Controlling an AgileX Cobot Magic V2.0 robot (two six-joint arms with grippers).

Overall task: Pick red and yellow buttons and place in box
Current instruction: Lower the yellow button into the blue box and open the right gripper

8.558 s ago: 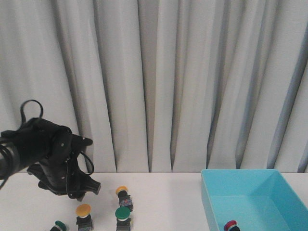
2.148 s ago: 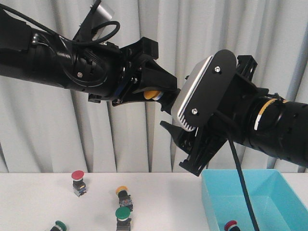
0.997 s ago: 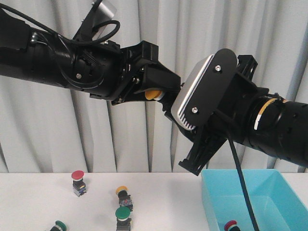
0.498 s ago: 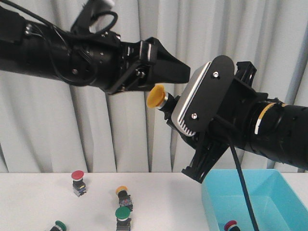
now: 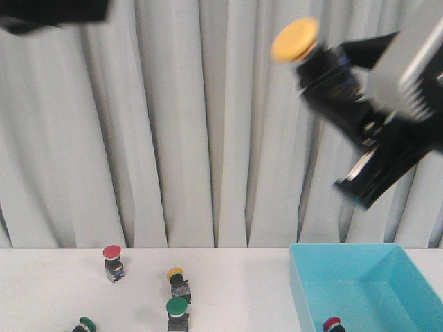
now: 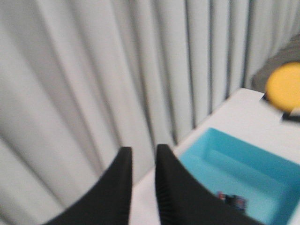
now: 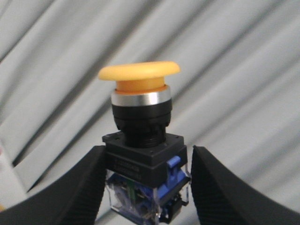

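My right gripper (image 5: 331,69) is high at the upper right, shut on a yellow button (image 5: 295,39) by its black-and-clear body (image 7: 145,173); the cap (image 7: 139,71) points away from the fingers (image 7: 84,187). It hangs well above the turquoise box (image 5: 360,283), which holds one red button (image 5: 333,323). My left gripper (image 6: 143,157) has a narrow gap between its black fingers and nothing in it; only a dark piece of that arm (image 5: 55,10) shows in the front view's top left corner. On the table lie a red button (image 5: 112,253) and a yellow button (image 5: 176,274).
Two green-capped buttons (image 5: 177,306) (image 5: 86,323) sit near the front edge of the white table (image 5: 235,290). Grey curtains (image 5: 208,138) hang behind. The left wrist view looks down on the box (image 6: 253,164) and the held yellow cap (image 6: 283,86).
The left gripper let go of the yellow button and drew back up and left, almost out of view. The right gripper swung up and right with the button.
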